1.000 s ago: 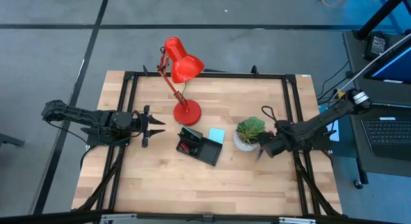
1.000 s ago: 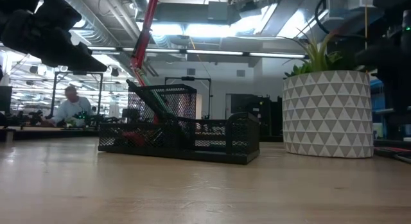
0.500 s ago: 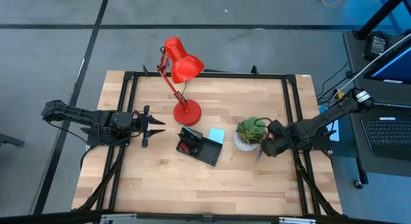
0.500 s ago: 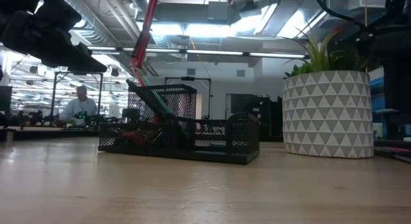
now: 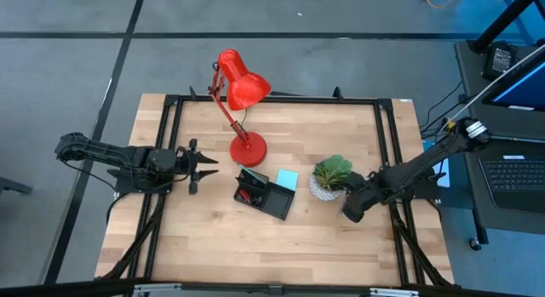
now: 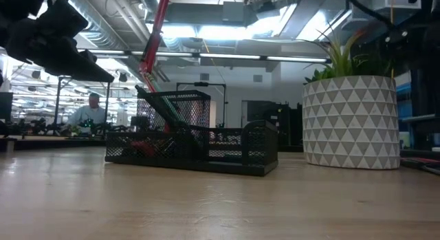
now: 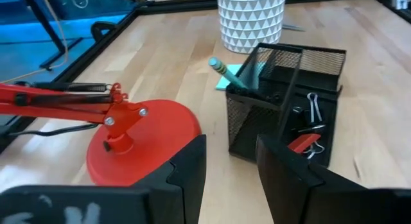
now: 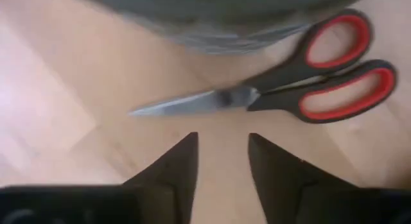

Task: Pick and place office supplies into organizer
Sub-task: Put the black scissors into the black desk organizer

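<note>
The red-handled scissors [image 8: 276,89] lie flat on the table with shut blades, right beside the white plant pot [image 5: 328,179]. My right gripper [image 8: 223,137] is open and points down just above them, touching nothing; in the high view my right gripper [image 5: 347,210] covers them. The black mesh organizer [image 5: 264,195] stands at the table's middle, holding pens [image 7: 225,73], black clips [image 7: 311,108] and a red item. The light blue sticky-note pad [image 5: 287,179] lies against the organizer's far right side. My left gripper [image 5: 204,168] waits open at the left, level, facing the organizer [image 7: 286,121].
The red desk lamp [image 5: 241,88] stands with its round base [image 5: 248,149] just beyond the organizer. In the low view the plant pot [image 6: 350,120] stands right of the organizer [image 6: 192,147]. A dark frame runs along the table's edges. Bare wood lies along the near side.
My right gripper has moved from beside the plant pot a little toward the table's near edge, over the scissors. My left arm has kept still, and no object has moved.
</note>
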Motion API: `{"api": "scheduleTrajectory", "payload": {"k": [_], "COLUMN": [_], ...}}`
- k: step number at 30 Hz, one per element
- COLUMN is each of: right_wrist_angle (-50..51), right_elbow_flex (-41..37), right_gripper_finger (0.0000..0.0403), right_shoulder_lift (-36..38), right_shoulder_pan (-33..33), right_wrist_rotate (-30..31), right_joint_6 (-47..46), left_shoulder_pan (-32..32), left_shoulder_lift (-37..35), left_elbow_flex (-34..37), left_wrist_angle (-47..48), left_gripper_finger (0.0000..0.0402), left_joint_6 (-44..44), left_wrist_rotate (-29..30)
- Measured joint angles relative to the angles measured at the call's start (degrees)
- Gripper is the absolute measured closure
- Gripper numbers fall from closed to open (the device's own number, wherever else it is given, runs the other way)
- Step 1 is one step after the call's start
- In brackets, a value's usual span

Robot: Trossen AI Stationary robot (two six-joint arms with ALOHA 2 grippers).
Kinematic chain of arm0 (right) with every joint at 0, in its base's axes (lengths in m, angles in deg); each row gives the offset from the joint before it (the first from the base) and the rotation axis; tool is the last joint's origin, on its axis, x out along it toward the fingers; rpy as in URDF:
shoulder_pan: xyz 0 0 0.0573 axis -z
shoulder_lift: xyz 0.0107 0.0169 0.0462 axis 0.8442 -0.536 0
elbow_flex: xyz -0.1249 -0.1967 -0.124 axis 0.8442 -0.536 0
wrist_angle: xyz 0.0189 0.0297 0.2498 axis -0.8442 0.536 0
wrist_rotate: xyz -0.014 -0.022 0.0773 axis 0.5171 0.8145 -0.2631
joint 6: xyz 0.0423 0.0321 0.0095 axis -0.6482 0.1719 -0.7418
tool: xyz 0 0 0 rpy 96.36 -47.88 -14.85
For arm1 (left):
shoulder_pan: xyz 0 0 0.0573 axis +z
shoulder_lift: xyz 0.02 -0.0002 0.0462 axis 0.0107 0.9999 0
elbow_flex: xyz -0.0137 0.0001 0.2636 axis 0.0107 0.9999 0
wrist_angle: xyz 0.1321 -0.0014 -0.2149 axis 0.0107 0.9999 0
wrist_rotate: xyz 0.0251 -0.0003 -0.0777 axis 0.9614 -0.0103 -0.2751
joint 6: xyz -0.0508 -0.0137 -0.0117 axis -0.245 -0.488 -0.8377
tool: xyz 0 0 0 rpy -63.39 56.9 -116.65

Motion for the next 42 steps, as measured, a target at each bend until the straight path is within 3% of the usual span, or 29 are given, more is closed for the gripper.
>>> {"api": "scheduleTrajectory", "payload": {"k": [9,19,29,35,42], "right_wrist_angle": [-2.0,-5.7,-11.0,-15.9,-4.6], "right_elbow_flex": [0.0,0.0,-2.8,-5.7,0.0], "right_gripper_finger": [0.0393,0.0399,0.0400,0.0400,0.0400], "right_shoulder_lift": [-4.3,-4.3,-4.3,-4.2,-4.0], "right_shoulder_pan": [0.0,0.7,8.2,13.1,14.7], "right_wrist_rotate": [6.7,14.2,23.4,20.8,11.0], "right_joint_6": [-2.7,-8.5,-8.5,-4.3,-5.3], "left_shoulder_pan": [0.0,0.0,0.0,0.0,0.0], "left_shoulder_lift": [0.0,0.0,0.0,0.0,0.0], "left_elbow_flex": [0.0,0.0,0.0,0.0,0.0], "left_wrist_angle": [0.0,0.3,1.4,1.4,2.1], "left_gripper_finger": [0.0272,0.0272,0.0272,0.0272,0.0272], "left_joint_6": [-0.4,-0.4,-0.4,-0.5,-1.6], "left_wrist_rotate": [0.7,0.7,0.7,0.7,0.7]}}
